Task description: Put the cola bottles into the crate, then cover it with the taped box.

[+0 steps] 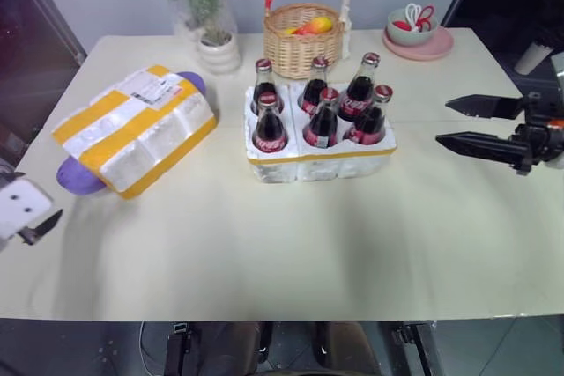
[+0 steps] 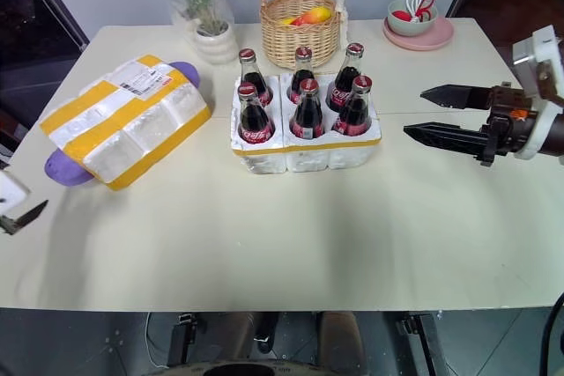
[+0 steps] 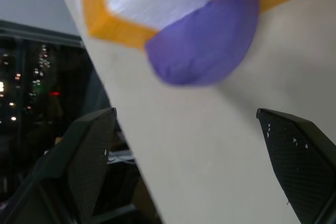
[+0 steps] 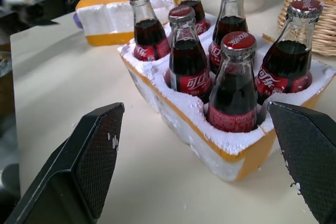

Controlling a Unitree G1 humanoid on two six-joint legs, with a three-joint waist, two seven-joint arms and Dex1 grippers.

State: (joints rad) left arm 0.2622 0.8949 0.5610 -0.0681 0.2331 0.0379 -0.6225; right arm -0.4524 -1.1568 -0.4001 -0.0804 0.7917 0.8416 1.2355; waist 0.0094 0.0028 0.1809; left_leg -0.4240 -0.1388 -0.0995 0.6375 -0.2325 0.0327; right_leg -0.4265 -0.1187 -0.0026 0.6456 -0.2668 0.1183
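Several cola bottles [image 1: 322, 121] with red caps stand upright in the holes of the crate [image 1: 322, 166], a low white foam tray with a thin yellow band, at the table's middle. To its left lies the taped box [image 1: 132, 129], white foam with broad yellow bands, a label on top and a purple piece [image 3: 205, 40] under it. My right gripper [image 1: 442, 121] hovers open to the right of the crate, fingers pointing at it with nothing between them. My left gripper [image 3: 185, 111] is open and empty at the table's left edge, just short of the box's purple end.
A wicker basket [image 1: 304, 37] with fruit stands right behind the crate. A potted plant [image 1: 216, 41] is at the back, and a pink plate with a bowl [image 1: 419, 33] at the back right. The table's front half [image 1: 282, 253] is bare.
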